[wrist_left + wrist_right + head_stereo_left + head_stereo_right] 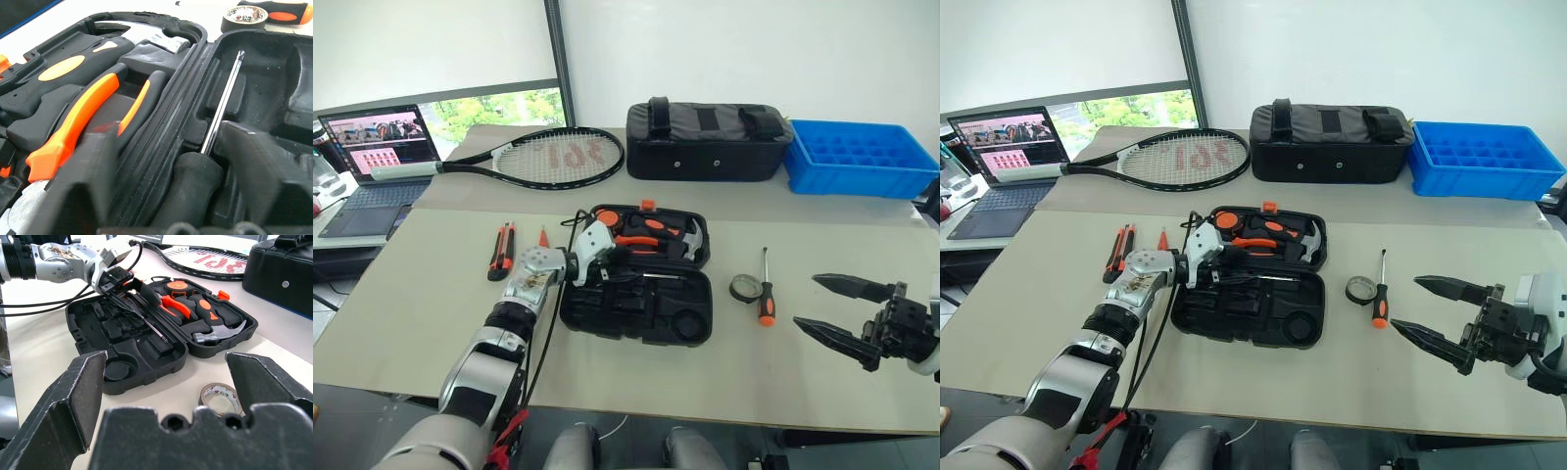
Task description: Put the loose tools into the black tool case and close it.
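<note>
The black tool case (636, 328) lies open in the middle of the table. Its far half holds a hammer and orange-handled pliers (83, 122). One screwdriver (222, 98) lies in the near half. My left gripper (607, 259) reaches in from the left, and its fingers (264, 166) stand apart on either side of the black handle, with a gap on one side. A second screwdriver (765, 294) and the tape roll (745, 288) lie right of the case. The utility knife (502, 250) and the small orange tester screwdriver (543, 237) lie left of it. My right gripper (806, 301) hovers open and empty at the right.
A tennis racket (553, 157), a black fabric bag (710, 142) and a blue tray (862, 157) line the back of the table. A laptop (377, 157) sits on a side table at the far left. The left arm's cable hangs near the case's left edge.
</note>
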{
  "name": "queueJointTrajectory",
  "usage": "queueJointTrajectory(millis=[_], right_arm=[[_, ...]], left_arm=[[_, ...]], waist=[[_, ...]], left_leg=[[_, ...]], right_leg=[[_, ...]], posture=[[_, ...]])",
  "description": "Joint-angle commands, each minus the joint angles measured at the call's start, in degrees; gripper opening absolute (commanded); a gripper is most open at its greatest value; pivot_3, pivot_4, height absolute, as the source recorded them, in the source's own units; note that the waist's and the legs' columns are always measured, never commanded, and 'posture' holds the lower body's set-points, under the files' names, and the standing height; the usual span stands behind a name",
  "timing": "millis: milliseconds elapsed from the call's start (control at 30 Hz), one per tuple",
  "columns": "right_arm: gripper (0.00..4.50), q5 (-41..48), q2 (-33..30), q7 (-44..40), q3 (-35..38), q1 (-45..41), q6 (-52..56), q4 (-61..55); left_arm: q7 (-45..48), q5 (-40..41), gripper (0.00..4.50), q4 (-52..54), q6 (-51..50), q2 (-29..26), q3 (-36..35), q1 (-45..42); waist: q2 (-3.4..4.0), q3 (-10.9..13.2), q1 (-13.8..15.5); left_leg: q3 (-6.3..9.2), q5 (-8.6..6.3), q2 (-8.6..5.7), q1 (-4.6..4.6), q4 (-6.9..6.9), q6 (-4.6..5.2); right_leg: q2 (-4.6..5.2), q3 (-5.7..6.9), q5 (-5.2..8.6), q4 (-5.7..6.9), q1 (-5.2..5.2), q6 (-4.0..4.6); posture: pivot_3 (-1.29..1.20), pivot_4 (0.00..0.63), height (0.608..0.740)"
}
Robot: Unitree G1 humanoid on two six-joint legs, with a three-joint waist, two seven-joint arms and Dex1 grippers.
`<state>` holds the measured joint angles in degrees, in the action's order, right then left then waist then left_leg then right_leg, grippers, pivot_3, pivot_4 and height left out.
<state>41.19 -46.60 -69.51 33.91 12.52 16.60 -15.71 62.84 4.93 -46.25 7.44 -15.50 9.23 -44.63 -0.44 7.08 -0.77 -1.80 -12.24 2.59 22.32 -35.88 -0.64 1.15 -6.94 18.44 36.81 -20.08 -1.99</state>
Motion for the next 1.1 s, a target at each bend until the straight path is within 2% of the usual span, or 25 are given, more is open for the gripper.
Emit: queueJointTrajectory(millis=[33, 167, 367, 733, 933, 1033, 1100], right_arm=[[4.5, 0.39, -0.02, 0.16, 2.08, 0.1, -1.64, -1.7], [4.5, 0.21, 0.06, 0.03, 2.01, 0.07, -1.82, -1.45], [4.5, 0.07, 0.16, 0.31, 1.3, -0.57, -1.83, -1.39], [4.5, -0.43, 0.06, 0.19, 1.73, -0.15, -1.76, -1.42], [4.5, -3.18, -0.66, 1.98, 0.3, -0.04, -1.14, -0.86], [4.5, -6.42, 0.09, 8.29, -2.16, -1.51, 1.26, -1.37], [4.5, -9.12, -0.02, 12.87, -4.56, -1.97, 3.68, -2.08]], left_arm=[[0.31, 3.5, 1.54, 0.65, -1.47, 1.13, -3.08, -0.48], [1.27, 2.01, 0.08, 0.95, -0.7, 0.12, -2.18, 0.57], [2.14, -1.76, 0.08, 0.62, 0.57, -1.32, 1.23, 2.32], [-4.14, -11.22, 0.08, -3.9, 6.19, -3.86, 7.26, 1.74], [-3.83, -3.49, 0.08, -0.53, 3.97, -2.71, 0.83, 1.37], [0.22, 3.46, 0.08, 5.15, 0.53, -3.59, -3.8, 1.61], [2.37, 7.04, 0.6, 9.51, -3.1, -4.89, -6.02, 1.79]], waist=[[-0.01, 0.01, 0.06], [-0.01, 0.0, -0.11], [0.0, 0.0, -0.24], [0.03, -0.19, -0.65], [0.02, -0.18, -1.44], [0.0, -0.16, -2.01], [-0.02, -0.14, -2.0]], left_leg=[[0.0, 0.0, 0.0, 0.01, -0.01, 0.0], [0.01, 0.0, 0.0, 0.06, 0.02, 0.0], [0.02, 0.0, 0.0, -0.01, 0.02, 0.0], [0.02, 0.0, 0.0, -0.12, 0.02, 0.0], [0.03, 0.0, 0.01, -0.33, 0.01, -0.01], [0.05, 0.0, 0.03, -0.27, 0.02, -0.01], [0.05, 0.02, 0.02, -0.14, 0.0, -0.03]], right_leg=[[0.0, 0.01, 0.0, 0.0, -0.01, -0.01], [0.0, 0.01, -0.01, -0.03, -0.05, 0.01], [-0.01, 0.0, -0.01, -0.01, -0.01, 0.01], [-0.02, -0.05, 0.01, 0.05, 0.14, -0.03], [-0.02, -0.05, 0.04, 0.04, 0.57, -0.07], [-0.04, -0.04, 0.04, 0.06, 0.47, -0.08], [-0.05, -0.08, 0.03, 0.18, 0.0, -0.06]], posture=[[0.0, 0.15, 0.708], [0.0, 0.15, 0.708], [0.0, 0.15, 0.708], [0.0, 0.15, 0.708], [0.0, 0.15, 0.708], [0.0, 0.15, 0.708], [0.0, 0.15, 0.708]])
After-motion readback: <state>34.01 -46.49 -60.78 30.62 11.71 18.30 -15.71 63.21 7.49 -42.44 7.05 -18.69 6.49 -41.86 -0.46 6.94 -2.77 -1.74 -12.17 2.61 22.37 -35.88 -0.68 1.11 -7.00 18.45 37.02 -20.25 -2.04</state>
